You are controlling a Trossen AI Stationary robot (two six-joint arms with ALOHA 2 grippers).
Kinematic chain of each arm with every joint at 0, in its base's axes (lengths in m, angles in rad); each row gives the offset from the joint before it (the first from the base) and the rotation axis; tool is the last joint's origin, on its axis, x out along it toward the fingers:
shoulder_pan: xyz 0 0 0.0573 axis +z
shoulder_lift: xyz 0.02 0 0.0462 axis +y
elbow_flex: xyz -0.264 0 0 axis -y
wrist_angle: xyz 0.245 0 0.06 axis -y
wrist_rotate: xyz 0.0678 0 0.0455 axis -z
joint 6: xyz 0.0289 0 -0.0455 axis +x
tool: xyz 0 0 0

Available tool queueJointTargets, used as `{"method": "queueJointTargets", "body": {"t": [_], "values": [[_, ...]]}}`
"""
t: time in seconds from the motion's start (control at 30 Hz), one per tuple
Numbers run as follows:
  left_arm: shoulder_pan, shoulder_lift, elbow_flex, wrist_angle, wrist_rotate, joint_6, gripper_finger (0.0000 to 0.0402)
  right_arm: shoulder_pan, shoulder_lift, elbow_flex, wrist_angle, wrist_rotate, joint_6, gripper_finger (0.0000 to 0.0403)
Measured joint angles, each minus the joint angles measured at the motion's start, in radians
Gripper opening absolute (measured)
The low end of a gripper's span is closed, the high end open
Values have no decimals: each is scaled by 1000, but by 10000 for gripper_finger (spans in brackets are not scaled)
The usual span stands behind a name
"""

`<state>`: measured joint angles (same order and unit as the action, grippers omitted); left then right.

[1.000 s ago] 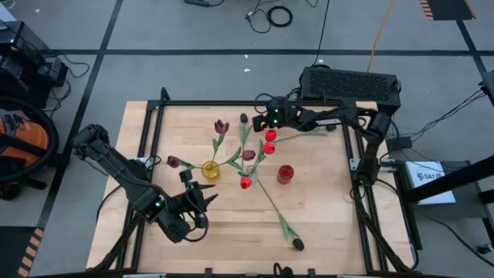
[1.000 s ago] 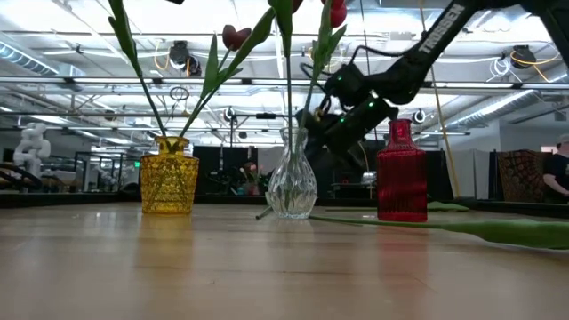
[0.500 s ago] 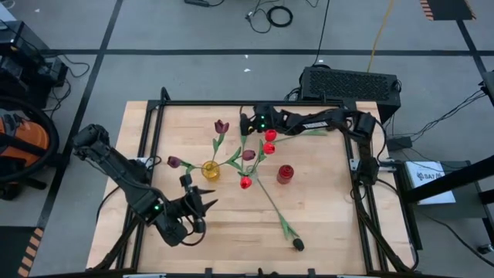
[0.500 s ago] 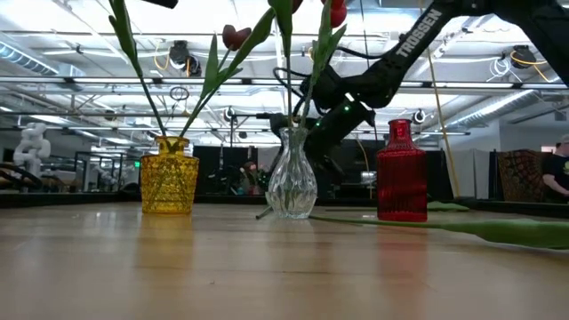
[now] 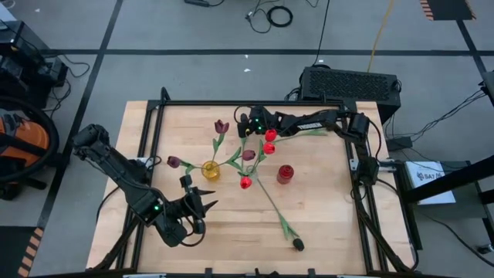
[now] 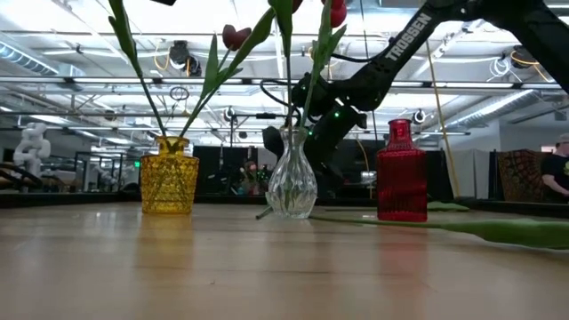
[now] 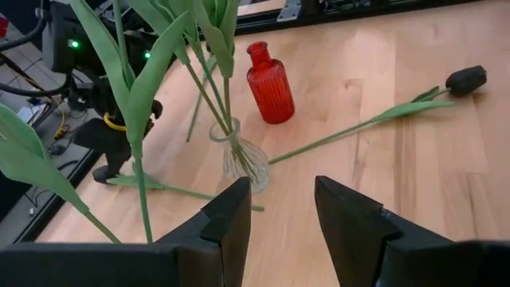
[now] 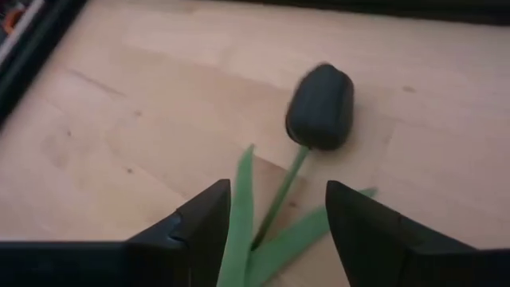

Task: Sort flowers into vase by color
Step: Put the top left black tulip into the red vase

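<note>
Three vases stand mid-table: yellow [image 5: 210, 170], clear [image 6: 292, 180] and red [image 5: 285, 174]. Maroon tulips [image 5: 221, 126] stand in the yellow vase. The red tulips [image 5: 269, 137] appear to rise from the clear one. One near-black tulip [image 8: 320, 105] lies flat on the wood by the far edge. My right gripper [image 8: 276, 191] is open just over its stem, a finger on either side, apart from it. A second black tulip [image 5: 297, 245] lies toward the near edge. My left gripper [image 5: 202, 202] waits open at the near left.
A black metal frame [image 5: 231, 103] runs round the tabletop, close behind the far tulip. The second tulip's long stem [image 5: 270, 205] slants across the near half of the table. Bare wood [image 5: 324, 208] lies right of it. Leaning stems and leaves fan out above the vases.
My right gripper has swept toward the table's left along the far edge, past the red tulips, and now stands over the black tulip lying there. The flowers and vases have stayed in place.
</note>
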<state>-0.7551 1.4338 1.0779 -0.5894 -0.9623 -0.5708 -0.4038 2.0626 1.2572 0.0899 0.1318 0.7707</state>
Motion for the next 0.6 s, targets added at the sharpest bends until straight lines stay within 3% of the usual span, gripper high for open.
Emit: {"method": "queueJointTargets", "body": {"t": [0.23,0.6], "values": [[0,0,0,6,3,1,148,12,0,0,4,8,14,187],[0,0,0,6,9,1,148,107,0,-1,-26,155,49,187]]}}
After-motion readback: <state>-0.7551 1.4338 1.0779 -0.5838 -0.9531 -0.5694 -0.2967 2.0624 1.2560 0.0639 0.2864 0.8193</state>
